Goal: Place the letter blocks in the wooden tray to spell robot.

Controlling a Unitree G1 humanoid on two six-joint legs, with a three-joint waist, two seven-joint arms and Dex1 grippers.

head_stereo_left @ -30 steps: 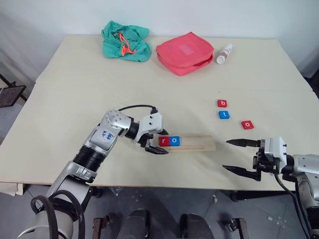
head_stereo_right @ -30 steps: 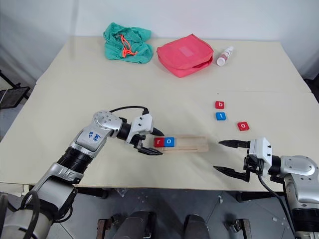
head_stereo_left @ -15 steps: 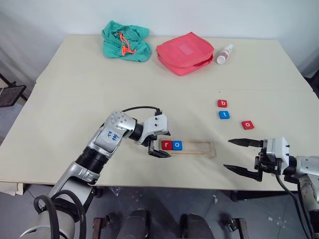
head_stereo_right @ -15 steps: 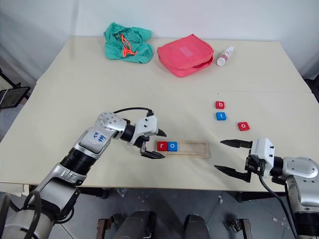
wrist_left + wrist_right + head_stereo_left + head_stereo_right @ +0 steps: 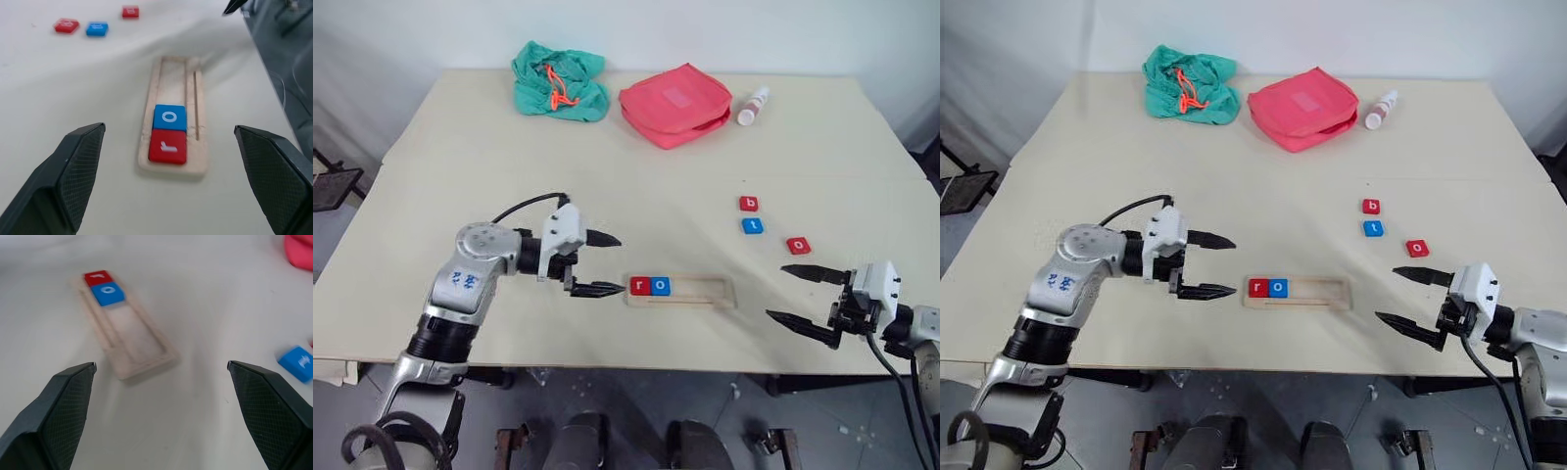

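The likeliest slip from here is order: the red b block (image 5: pixel 749 204), the blue t block (image 5: pixel 753 225) and the red o block (image 5: pixel 799 245) lie close together on the table (image 5: pixel 460 147), to the right of and beyond the wooden tray (image 5: pixel 705 291), and b must go in next, though the loose o lies nearest the right gripper (image 5: pixel 808 296). Grabbing that o, or nudging t while reaching for b, would spoil the spelling. These tiles are thin and flat, so wide fingers could also slide over one rather than lift it.

A push on the tray could shift it and jostle what it holds. The tray lies near the front edge, centre; its left end holds the red r block (image 5: pixel 639 286) and the blue o block (image 5: pixel 660 286), touching, with the rest of the groove bare.

The left gripper (image 5: pixel 607 263) hovers just left of the tray, fingers spread wide, holding nothing. The right gripper, at the near right, is likewise wide apart and empty.
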